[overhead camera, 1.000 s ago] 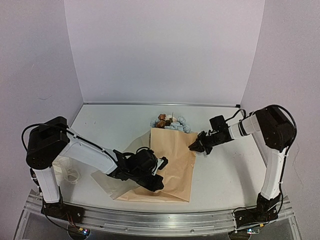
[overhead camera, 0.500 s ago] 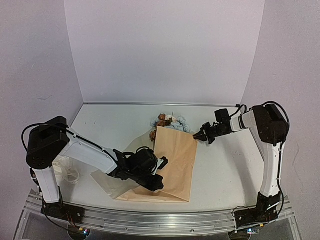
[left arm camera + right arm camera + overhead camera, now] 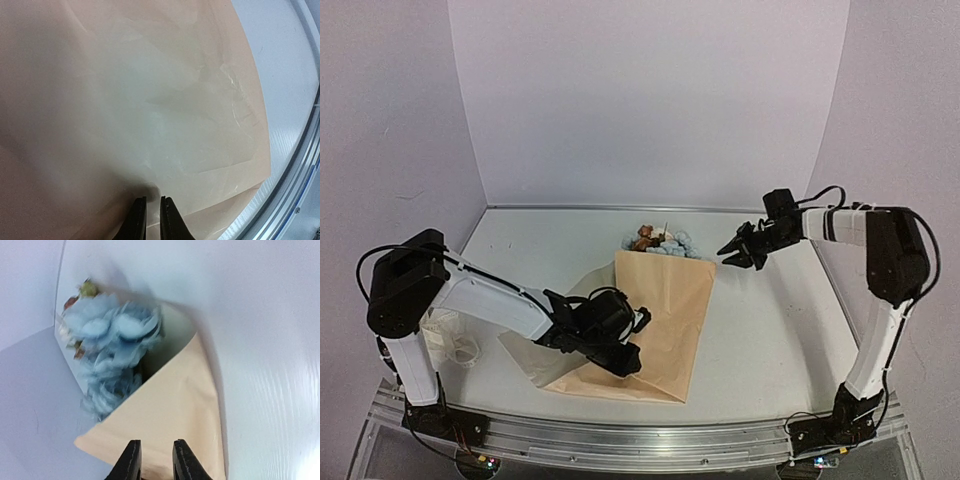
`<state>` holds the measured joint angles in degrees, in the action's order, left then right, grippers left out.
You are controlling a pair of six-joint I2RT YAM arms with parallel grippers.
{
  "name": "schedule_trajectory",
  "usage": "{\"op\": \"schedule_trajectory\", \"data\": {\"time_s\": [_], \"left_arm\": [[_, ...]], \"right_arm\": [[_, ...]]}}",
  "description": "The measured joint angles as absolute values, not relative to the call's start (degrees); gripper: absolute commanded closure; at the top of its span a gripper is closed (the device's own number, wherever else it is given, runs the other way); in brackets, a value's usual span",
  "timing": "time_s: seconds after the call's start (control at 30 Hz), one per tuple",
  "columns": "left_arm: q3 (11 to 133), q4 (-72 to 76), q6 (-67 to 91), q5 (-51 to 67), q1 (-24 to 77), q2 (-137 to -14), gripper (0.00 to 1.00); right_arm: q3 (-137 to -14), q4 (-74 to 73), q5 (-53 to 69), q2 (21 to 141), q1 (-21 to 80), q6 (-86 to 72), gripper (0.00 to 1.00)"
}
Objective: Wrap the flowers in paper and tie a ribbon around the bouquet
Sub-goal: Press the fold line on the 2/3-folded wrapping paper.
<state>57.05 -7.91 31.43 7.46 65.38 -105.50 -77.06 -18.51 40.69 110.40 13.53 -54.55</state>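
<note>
Count: one paper (image 3: 665, 300), one bunch of flowers (image 3: 660, 240), one ribbon (image 3: 460, 345), two claws.

The paper lies mid-table (image 3: 770, 330), folded over into a long tapered shape. The wide end points to the back wall and the narrow end is near the front rail. The flower heads, blue and brown-orange, poke out at the wide far end, and the stems are hidden under the fold. The ribbon sits in a loose white heap by your left arm's base, well apart from the paper.

Left claw (image 3: 151, 200): low over the near part of the paper, with the fingers a thin slit apart. The tips touch the sheet. No fold shows between them, so nothing is gripped as far as you can see.

Right claw (image 3: 156, 442): up off the table, just right of the flower heads and pointing at them. The fingers are partly apart with a plain gap. It holds nothing and touches neither the paper nor the flowers. The wrist view is blurred.
</note>
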Motion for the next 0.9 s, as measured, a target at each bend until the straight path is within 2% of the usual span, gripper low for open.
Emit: {"op": "schedule_trajectory", "data": {"time_s": [0.13,0.3,0.57,0.9], "left_arm": [[57.4,-10.6,32.6,5.8,64.9,-102.8,0.77],[57.3,-13.3,36.4,4.2,64.8,-97.5,0.78],[48.5,-14.8,46.5,4.3,64.8,-86.0,0.83],[39.9,-12.9,55.6,6.1,67.0,-84.4,0.84]], "right_arm": [[-70.8,-23.2,38.8,96.6,17.6,-48.0,0.75],[-62.0,-26.1,36.1,87.9,28.0,-44.2,0.78],[-56.6,-24.1,31.8,90.3,45.5,-45.2,0.82],[-59.5,-17.8,29.6,102.3,57.1,-48.6,0.83]]}}
